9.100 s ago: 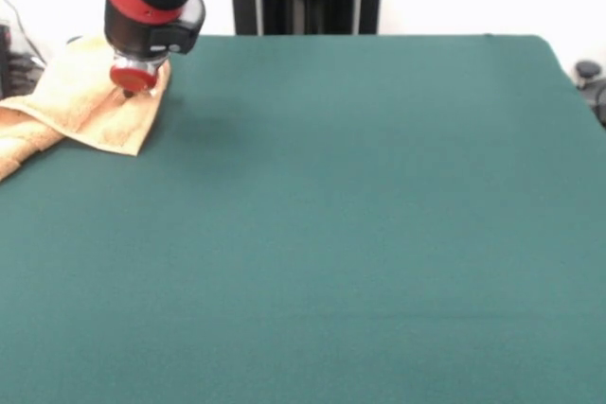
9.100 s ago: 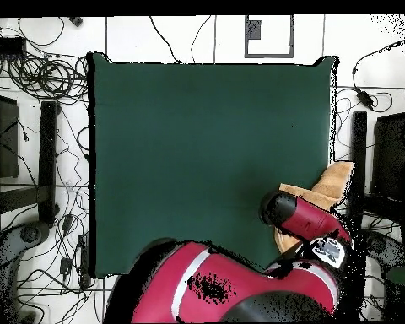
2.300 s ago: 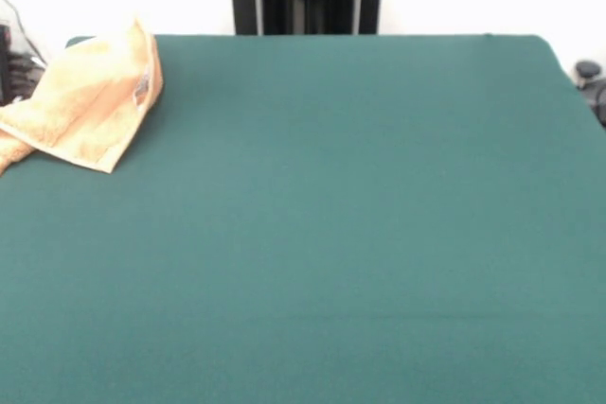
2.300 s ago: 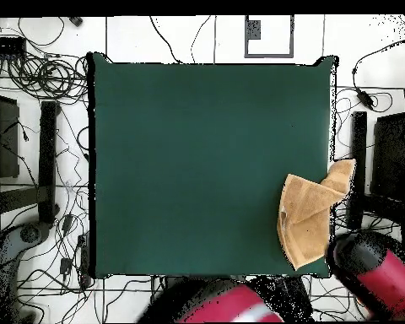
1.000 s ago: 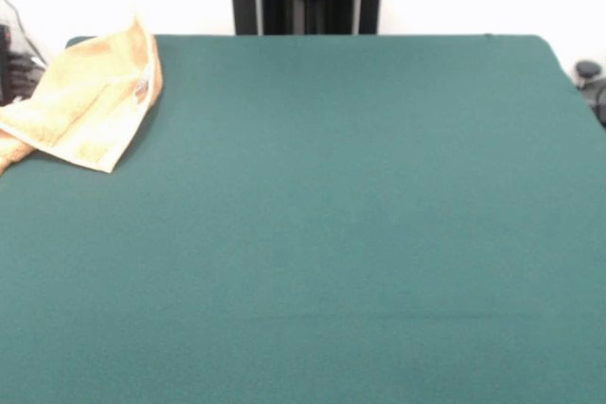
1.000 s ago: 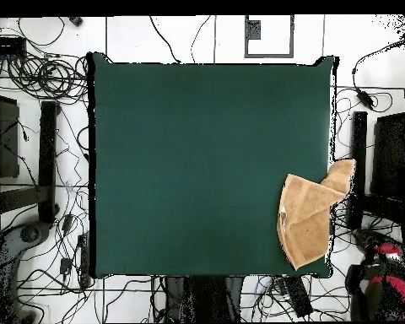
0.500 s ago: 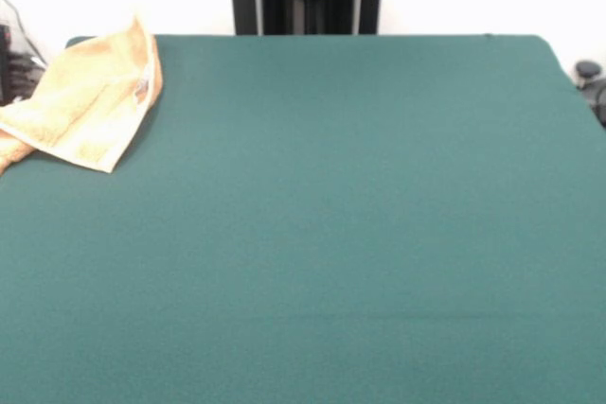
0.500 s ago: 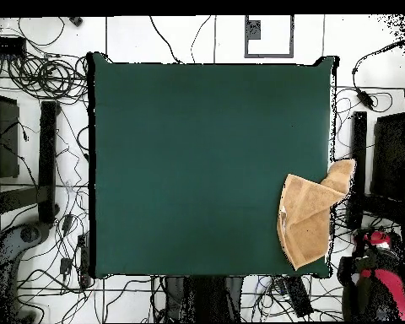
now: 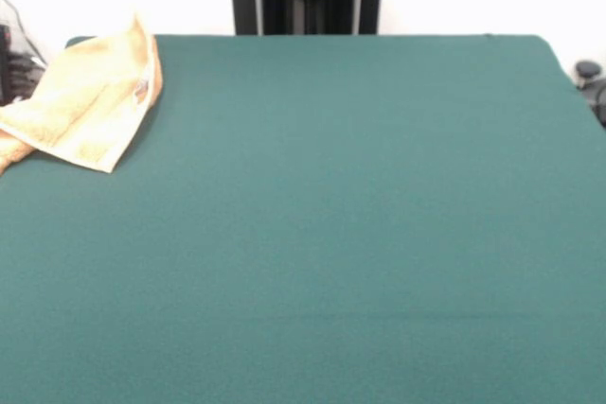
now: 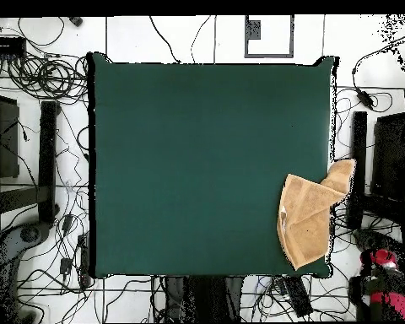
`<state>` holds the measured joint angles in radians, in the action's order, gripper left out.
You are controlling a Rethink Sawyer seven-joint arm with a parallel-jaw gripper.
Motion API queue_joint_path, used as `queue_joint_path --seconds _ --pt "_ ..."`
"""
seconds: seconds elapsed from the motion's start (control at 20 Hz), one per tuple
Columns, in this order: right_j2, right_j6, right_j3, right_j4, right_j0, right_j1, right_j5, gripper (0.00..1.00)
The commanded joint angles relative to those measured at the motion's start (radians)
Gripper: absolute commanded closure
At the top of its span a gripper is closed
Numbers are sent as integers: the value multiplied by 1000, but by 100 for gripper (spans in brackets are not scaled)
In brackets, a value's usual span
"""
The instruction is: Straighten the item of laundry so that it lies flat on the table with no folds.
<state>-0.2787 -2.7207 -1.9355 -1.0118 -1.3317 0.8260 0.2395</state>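
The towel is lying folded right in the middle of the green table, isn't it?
Not the middle. The overhead view shows the towel folded at a corner of the green table, with one end hanging past the table's edge.

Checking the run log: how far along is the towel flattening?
Nothing looks done. The towel sits folded over itself at a corner of the table, one end hanging off the edge. Nothing is in hand: the arm is parked off the table, and its gripper state cannot be made out. Left to do: pull the towel fully onto the table and spread out its folds.
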Motion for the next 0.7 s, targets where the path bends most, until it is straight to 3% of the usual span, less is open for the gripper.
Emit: queue_joint_path --seconds 0.05,0.15,0.25,0.35,0.4,0.55,0.7 --pt "-353 151 -240 135 -195 63 -376 100" --pt "-385 214 -278 393 -196 161 -578 100" --pt "-199 221 -191 475 -11 236 -800 100" --pt "-69 185 -77 424 141 226 -969 100" --pt "-47 166 -39 420 174 206 -1033 100" --pt "-19 154 38 368 227 154 -1128 100" --pt "-36 172 65 353 209 124 -1122 100"
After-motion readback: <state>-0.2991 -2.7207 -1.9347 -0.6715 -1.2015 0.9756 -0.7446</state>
